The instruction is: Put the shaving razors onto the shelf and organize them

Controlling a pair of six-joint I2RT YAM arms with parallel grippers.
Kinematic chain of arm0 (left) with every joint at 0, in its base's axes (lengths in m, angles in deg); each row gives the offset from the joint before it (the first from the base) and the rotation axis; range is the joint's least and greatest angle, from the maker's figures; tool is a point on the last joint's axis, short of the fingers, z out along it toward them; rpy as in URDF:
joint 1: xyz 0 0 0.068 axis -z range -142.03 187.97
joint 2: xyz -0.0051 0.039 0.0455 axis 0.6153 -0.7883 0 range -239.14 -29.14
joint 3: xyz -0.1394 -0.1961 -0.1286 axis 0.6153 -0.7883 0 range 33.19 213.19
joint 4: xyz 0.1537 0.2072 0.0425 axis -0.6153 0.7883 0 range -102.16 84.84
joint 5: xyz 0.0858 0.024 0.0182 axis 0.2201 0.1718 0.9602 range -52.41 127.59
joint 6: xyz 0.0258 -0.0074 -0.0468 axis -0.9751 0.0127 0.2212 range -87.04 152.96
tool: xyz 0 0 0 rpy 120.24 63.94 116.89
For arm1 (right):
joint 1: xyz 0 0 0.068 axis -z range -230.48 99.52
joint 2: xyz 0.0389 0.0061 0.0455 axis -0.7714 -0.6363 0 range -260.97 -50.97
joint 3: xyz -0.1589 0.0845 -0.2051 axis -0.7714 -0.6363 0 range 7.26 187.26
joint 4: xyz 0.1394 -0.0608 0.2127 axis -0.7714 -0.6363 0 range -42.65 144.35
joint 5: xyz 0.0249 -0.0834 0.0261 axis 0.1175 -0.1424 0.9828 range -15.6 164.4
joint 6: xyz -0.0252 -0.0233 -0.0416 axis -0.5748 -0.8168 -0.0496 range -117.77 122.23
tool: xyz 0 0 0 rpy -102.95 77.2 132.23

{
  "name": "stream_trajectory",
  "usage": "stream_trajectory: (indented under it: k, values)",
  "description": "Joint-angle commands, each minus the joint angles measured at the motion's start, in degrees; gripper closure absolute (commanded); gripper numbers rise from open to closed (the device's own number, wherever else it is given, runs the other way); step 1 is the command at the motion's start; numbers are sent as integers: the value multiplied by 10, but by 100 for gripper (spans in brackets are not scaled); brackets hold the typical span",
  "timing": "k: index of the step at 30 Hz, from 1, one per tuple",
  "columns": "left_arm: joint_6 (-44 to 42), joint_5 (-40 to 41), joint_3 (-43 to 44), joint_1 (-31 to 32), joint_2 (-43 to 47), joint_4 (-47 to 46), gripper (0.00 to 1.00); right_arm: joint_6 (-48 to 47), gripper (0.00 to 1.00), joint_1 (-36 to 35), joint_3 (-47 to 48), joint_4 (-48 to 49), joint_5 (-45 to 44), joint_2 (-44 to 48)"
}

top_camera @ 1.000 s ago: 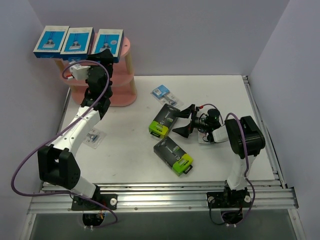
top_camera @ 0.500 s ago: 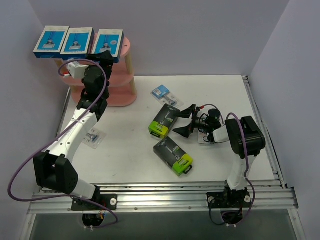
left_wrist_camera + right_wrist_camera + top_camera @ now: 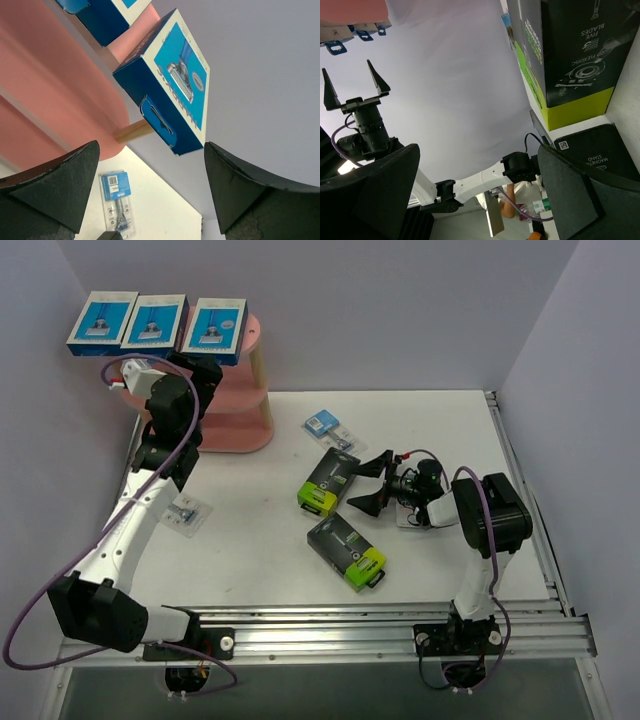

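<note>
- Top view: The shelf (image 3: pixel 250 430) stands in the upper left of the frame. Three blue boxes (image 3: pixel 153 320) sit in a row on its top board, and the arm hides part of the lower boards.
- The left gripper (image 3: pixel 203 364) is spread wide and holds nothing. It is right beside the third box and could bump it off.
- Two black boxes (image 3: pixel 328 483) and small blister packs (image 3: pixel 325 424) lie on the table (image 3: pixel 260 560). The right gripper (image 3: pixel 368 483) is spread too, and it is empty, just beside the upper black box.
- Left wrist view: One blue box fills the upper middle, near the pink board's edge. A nudge might tip it over.
- Right wrist view: Both black boxes sit far to the right. If the gripper closes here, it may shove one away and not catch it.
</note>
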Motion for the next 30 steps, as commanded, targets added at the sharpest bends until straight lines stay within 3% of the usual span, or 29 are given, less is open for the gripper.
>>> stream_trajectory:
  k: [1,4,7,13,16,23,30]
  values:
    - [-73,-22,30,-3,64,49,6,-22,0,9,-1,379,-9,43]
    - [-121,-38,35,-3,104,96,6,-77,0,10,6,302,-22,71]
    - [-191,-47,66,-4,136,140,6,-147,0,10,18,162,-37,114]
    - [-332,-100,145,-5,163,183,6,-434,0,0,118,-332,-109,210]
    - [-397,-115,222,-6,136,227,6,-519,0,-8,169,-445,-136,225]
    - [-501,-194,433,-9,-6,332,6,-546,0,-44,142,-466,-164,262]
    - [-530,-243,545,-9,-129,367,6,-577,1,-75,104,-479,-158,275]
